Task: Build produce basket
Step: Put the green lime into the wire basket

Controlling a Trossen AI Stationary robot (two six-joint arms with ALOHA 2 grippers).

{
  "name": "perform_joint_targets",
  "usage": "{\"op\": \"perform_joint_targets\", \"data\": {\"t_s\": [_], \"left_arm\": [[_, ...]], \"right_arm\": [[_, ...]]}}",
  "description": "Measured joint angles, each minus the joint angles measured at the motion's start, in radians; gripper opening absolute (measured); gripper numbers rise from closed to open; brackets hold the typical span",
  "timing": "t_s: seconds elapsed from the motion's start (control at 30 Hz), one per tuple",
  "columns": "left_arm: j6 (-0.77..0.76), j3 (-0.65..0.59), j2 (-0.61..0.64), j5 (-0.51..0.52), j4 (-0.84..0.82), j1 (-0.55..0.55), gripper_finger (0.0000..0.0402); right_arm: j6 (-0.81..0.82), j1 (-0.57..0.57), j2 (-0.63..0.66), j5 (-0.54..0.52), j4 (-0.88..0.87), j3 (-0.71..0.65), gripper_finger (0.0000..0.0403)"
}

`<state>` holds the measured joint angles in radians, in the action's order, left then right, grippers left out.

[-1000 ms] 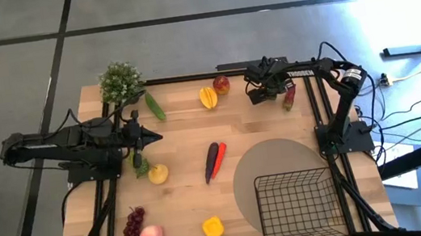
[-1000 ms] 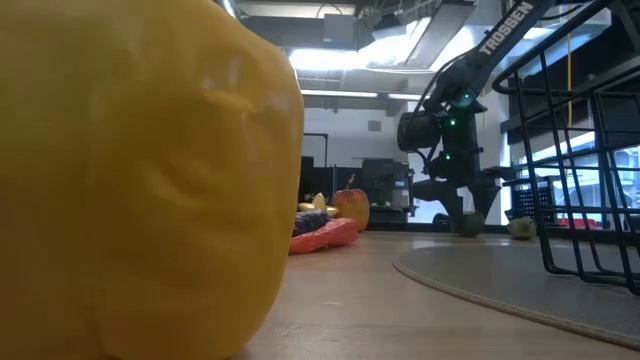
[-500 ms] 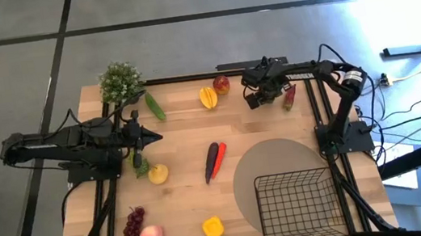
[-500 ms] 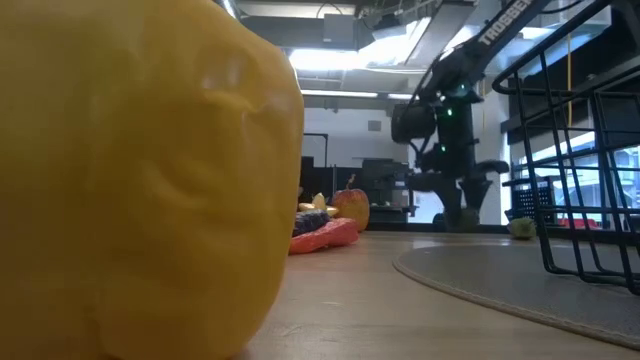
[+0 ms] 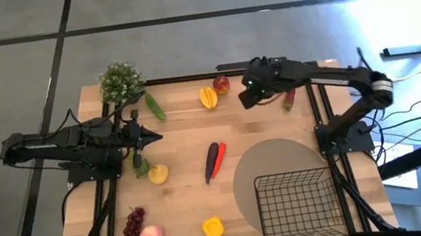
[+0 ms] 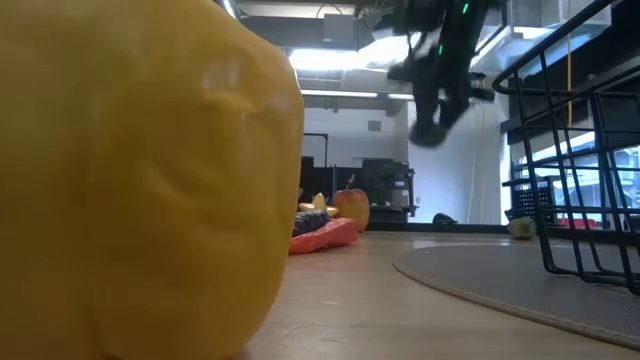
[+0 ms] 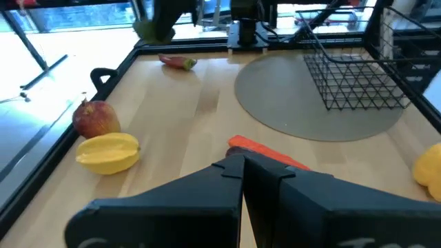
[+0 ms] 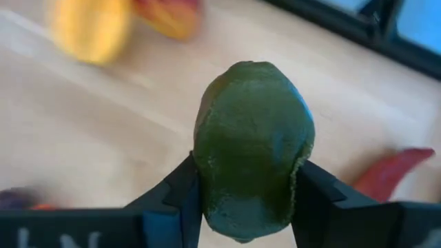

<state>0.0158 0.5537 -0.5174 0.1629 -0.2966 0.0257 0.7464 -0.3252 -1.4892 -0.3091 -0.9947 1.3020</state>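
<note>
Right gripper (image 8: 249, 207) clamps green fruit (image 8: 252, 176) above table (image 5: 181, 138)

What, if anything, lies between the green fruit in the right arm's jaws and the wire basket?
Nothing visible blocks it. The right gripper holds the green fruit lifted above the table's far side. Between it and the basket lies only bare wood and the flat round mat; a red chili lies off beside the gripper.

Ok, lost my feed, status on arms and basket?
Right gripper shut on green fruit, lifted off the table. Left gripper shut, idle. Basket holds nothing visible.
</note>
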Motion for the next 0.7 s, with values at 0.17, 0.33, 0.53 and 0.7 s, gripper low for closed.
{"op": "perform_joint_targets", "data": {"t_s": [0.17, 0.33, 0.53, 0.7], "left_arm": [[-0.055, 0.0, 0.0, 0.064, 0.024, 0.0, 0.0], [-0.032, 0.0, -0.003, 0.064, 0.058, -0.002, 0.0], [-0.028, 0.019, -0.06, 0.034, 0.059, -0.036, 0.0], [0.077, 0.124, -0.148, -0.035, 0.015, -0.066, 0.0]], "right_arm": [[0.032, 0.141, 0.097, -0.071, 0.002, 0.036, 0.0145], [0.127, 0.282, 0.157, -0.113, 0.008, 0.08, 0.0145], [0.25, 0.469, 0.186, -0.242, 0.002, 0.132, 0.0145], [0.349, 0.612, 0.186, -0.308, -0.005, 0.159, 0.0144]]}}
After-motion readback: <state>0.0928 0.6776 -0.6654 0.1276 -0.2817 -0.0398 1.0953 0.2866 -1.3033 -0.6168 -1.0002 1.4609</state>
